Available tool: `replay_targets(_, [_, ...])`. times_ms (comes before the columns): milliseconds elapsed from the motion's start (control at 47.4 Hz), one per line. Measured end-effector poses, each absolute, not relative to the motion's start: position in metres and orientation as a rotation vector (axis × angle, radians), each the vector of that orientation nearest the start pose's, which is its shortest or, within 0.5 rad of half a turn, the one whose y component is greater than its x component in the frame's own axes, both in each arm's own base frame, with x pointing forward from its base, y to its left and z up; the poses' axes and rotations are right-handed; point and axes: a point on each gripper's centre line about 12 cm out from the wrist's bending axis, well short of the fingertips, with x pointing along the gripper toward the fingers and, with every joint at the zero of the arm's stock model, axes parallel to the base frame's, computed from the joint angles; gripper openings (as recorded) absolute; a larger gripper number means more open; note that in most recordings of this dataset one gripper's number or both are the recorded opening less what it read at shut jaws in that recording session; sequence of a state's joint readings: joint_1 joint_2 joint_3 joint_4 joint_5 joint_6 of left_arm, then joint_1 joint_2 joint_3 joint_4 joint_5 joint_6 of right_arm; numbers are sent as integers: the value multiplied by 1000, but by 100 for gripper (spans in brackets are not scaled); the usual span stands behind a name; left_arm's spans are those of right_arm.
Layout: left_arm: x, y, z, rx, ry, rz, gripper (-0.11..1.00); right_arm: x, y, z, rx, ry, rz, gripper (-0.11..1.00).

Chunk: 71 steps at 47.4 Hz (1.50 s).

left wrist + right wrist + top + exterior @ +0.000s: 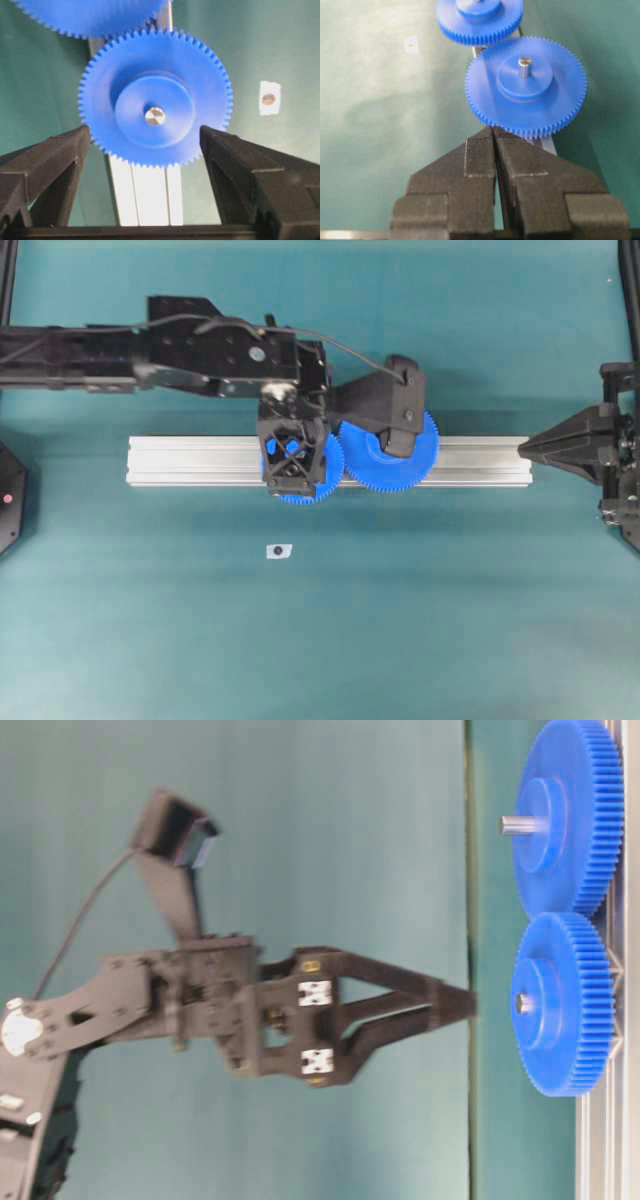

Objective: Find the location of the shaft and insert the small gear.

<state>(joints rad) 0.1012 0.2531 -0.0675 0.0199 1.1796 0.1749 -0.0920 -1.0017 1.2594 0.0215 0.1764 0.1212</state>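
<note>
1. Overhead exterior view: black left gripper (293,450) spread wide, holding nothing, directly above small blue fine-toothed plastic gear (155,97).
2. Seated on short grey metal shaft (155,116), centred between the fingers (45,165).
3. Meshed with wider blue gear (390,450) beside it, both on ribbed aluminium beam (190,460).
4. Black right gripper (530,448) pressed closed, empty, well apart.

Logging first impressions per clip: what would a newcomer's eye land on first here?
Two bright blue gears sit side by side on the aluminium beam: the small gear, with a metal pin tip showing at its hub, and the wider gear. The left end effector is open just above the small gear; the right end effector is shut near the beam's end.
</note>
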Motion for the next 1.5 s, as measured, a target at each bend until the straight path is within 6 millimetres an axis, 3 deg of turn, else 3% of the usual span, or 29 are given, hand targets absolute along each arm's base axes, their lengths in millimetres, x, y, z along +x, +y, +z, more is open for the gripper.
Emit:
replay_targets(802, [446,42,236,104,1380,-36,83,175,-16,213,161,424,-117,4])
replay_targets(1499, [440,35,262,107,1322,-31,83,175,-16,213,161,424,-117,4])
